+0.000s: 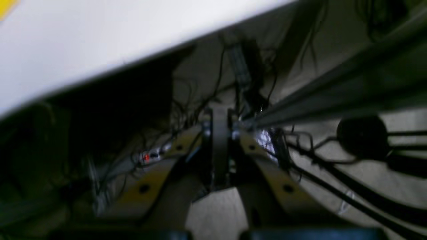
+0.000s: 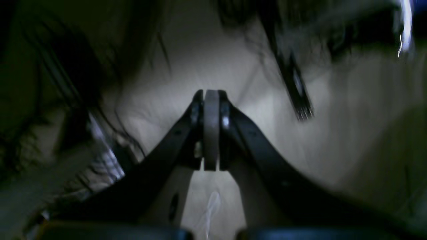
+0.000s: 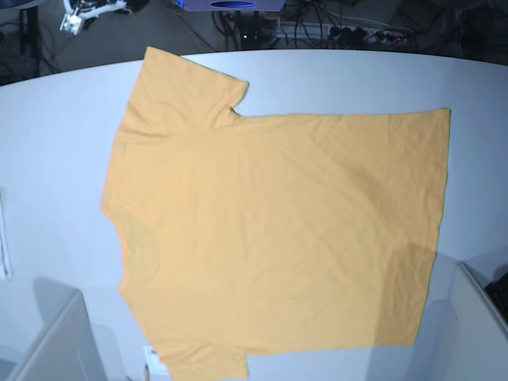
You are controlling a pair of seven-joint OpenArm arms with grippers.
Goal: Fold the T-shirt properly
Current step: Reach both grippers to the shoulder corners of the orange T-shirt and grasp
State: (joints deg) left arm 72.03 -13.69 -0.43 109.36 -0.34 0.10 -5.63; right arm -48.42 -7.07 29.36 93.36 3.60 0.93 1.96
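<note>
Left wrist view: the left gripper (image 1: 220, 146) is closed tight, jaws pressed together with nothing between them. It hangs off the edge of the white worktop (image 1: 100, 43), which fills the frame from 9 to 12 o'clock; a sliver of the T-shirt (image 1: 6, 7) shows at the 10 o'clock corner. Tangled black cables (image 1: 350, 193) lie on the floor below.

Right wrist view: the right gripper (image 2: 211, 133) is likewise fully closed and empty, over a blurred, dim floor.

Base view: the orange-yellow T-shirt (image 3: 278, 230) lies spread flat on the worktop (image 3: 48, 143), one sleeve (image 3: 186, 83) toward 11 o'clock, the hem (image 3: 432, 222) toward 3 o'clock.
</note>
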